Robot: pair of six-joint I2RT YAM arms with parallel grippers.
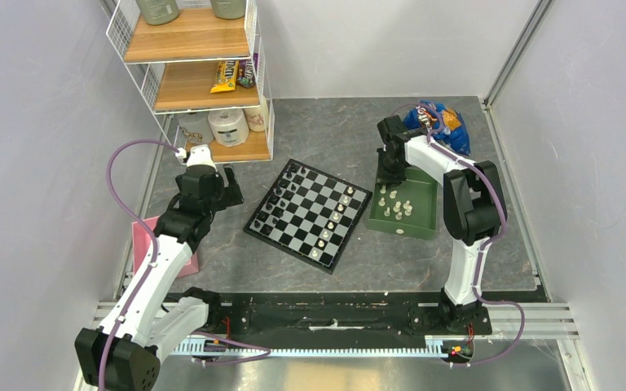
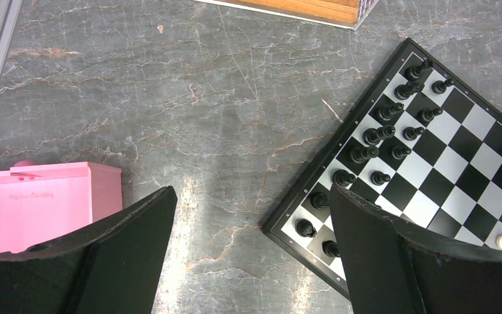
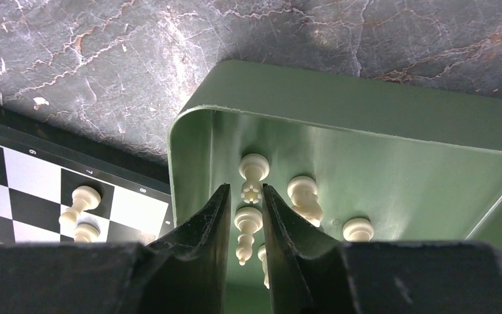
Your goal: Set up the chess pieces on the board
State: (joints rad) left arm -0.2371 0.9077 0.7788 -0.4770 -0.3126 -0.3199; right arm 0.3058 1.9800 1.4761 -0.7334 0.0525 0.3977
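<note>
The board lies mid-table with black pieces along its left side and several cream chess pieces down its right side. More cream pieces lie in the green tray to its right. My right gripper reaches down into the tray's back-left corner. Its jaws stand narrowly apart on either side of the crowned top of a cream piece, and another piece lies between the fingers behind it. My left gripper hovers open over bare table left of the board, holding nothing.
A pink box sits left of the left gripper. A wire shelf with snacks and paper rolls stands at the back left. A blue snack bag lies behind the tray. Grey walls close in both sides.
</note>
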